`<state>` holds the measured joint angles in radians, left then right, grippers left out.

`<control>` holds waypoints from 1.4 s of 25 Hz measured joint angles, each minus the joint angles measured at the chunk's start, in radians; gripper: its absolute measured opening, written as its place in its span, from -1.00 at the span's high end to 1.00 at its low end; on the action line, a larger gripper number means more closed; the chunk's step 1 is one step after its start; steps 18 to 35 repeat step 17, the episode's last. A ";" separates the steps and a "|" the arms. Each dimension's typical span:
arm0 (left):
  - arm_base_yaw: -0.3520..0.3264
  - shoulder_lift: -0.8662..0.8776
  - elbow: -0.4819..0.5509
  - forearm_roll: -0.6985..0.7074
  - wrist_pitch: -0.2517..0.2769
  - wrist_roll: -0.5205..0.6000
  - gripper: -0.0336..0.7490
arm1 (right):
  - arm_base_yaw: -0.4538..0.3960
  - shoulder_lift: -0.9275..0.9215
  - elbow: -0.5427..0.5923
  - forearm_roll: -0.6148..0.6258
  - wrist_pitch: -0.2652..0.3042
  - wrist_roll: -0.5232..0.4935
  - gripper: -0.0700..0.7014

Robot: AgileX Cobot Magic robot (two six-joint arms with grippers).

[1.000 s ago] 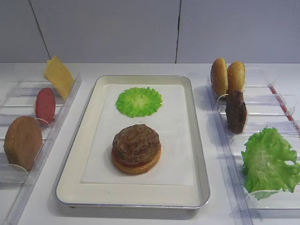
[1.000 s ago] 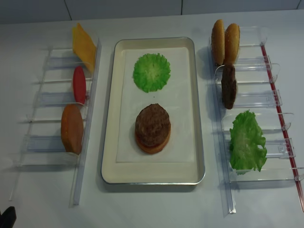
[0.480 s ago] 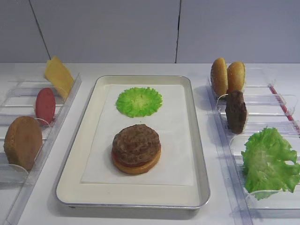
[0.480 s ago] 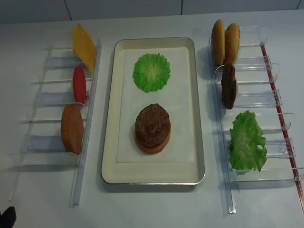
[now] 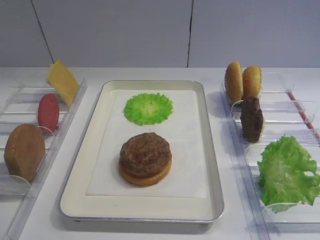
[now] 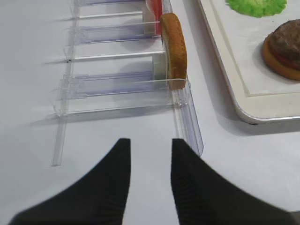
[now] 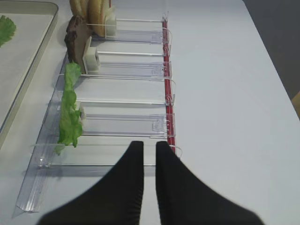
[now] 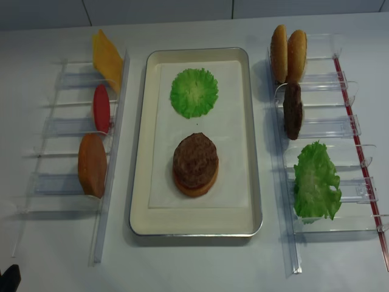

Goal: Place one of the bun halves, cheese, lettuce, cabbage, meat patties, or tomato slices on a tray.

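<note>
Resting on the tray (image 8: 252, 201): one meat patty (image 8: 195, 157) stacked on a tomato slice and bun half (image 8: 194, 185), plus one flat cabbage round (image 8: 194, 92). Standing in clear racks (image 8: 322, 128): three bun halves, one patty, one tomato slice (image 8: 101, 108), one cheese (image 8: 107, 59), one lettuce (image 8: 315, 180). Right gripper (image 7: 149, 149) nearly closed, empty, lettuce ahead-left. Left gripper (image 6: 150, 146) narrowly parted, empty, tray ahead-right.

tray (image 5: 215, 165): shiny metal, white paper liner; racks (image 8: 322, 128): clear plastic; patty (image 5: 145, 152): rough, matt
</note>
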<state>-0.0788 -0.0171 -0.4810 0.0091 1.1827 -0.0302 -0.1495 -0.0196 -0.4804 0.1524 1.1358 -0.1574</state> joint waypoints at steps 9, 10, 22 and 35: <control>0.000 0.000 0.000 0.000 0.000 0.000 0.40 | 0.000 0.000 0.000 0.000 0.000 0.000 0.59; 0.000 0.000 0.000 0.000 0.000 0.000 0.40 | 0.000 0.000 0.000 0.000 0.000 0.000 0.59; 0.000 0.000 0.000 0.000 0.000 0.000 0.40 | 0.000 0.000 0.000 0.000 0.000 0.000 0.59; 0.000 0.000 0.000 0.000 0.000 0.000 0.40 | 0.000 0.000 0.000 0.000 0.000 0.000 0.59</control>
